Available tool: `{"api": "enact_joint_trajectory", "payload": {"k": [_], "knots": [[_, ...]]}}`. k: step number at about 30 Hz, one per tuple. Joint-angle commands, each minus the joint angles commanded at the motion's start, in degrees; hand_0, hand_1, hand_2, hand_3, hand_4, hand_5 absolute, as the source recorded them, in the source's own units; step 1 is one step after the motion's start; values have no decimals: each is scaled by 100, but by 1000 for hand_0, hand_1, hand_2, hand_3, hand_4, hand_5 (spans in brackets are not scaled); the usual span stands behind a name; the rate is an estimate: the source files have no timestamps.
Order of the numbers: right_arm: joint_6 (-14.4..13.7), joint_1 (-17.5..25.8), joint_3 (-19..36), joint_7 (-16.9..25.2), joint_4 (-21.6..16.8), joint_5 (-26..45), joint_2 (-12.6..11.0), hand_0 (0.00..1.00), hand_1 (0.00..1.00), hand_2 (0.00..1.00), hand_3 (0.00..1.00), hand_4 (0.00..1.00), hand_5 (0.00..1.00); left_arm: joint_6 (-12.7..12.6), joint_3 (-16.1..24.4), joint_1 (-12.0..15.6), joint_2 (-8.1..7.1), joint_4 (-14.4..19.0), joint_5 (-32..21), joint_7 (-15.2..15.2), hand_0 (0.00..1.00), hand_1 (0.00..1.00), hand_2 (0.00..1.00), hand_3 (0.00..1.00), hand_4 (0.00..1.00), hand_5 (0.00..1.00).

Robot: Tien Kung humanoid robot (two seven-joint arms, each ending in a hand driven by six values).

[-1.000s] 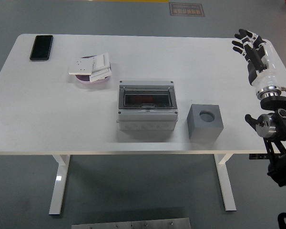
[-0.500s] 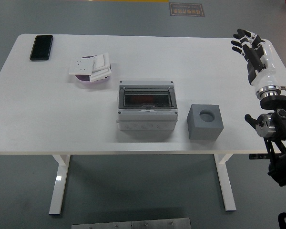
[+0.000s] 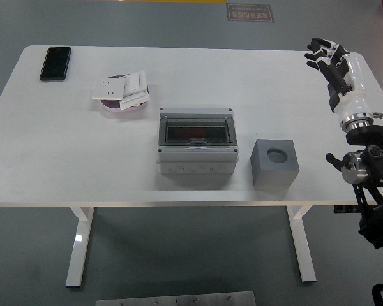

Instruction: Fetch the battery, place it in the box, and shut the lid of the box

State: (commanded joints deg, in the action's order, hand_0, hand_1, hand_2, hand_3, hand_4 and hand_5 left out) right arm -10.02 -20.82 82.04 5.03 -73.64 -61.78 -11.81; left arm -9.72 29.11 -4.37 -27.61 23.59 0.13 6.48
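Box [image 3: 196, 148] mid-table, right hand [image 3: 332, 60] at far-right edge.

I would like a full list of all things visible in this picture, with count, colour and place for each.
table: one, white, across the middle of the view
phone: one, black, far left corner
bowl: one, pink, left of centre, under the white plates
switch plates: several, white, stacked on the bowl
box: one, grey with dark clear lid, centre, lid down
block: one, grey cube with round hole on top, right of the box
right hand: one, black and white, over the far right corner, fingers half curled, holding nothing
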Motion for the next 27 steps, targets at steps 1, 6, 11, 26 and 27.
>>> {"api": "enact_joint_trajectory", "payload": {"k": [1,6,11,26,27], "knots": [[0,0,3,-2,0,-4,1,779,723,729,722,672,162,0,3,0,-1,0,5,3,581,733,648,600,712,247],[0,12,43,-10,-2,-18,-4,779,723,729,722,672,162,6,-4,-6,1,-1,6,0,581,733,648,600,712,247],[4,28,80,-12,1,-14,-6,781,728,746,769,802,74,8,-9,-3,13,-3,-3,-4,581,733,648,600,712,247],[17,37,141,-37,-15,0,-11,789,733,754,796,895,155,15,-17,-13,23,-6,-11,-8,581,733,648,598,712,247],[17,36,143,-39,-18,1,-13,789,733,754,796,895,155,15,-17,-10,24,-6,-9,-7,581,733,648,598,712,247]]}}
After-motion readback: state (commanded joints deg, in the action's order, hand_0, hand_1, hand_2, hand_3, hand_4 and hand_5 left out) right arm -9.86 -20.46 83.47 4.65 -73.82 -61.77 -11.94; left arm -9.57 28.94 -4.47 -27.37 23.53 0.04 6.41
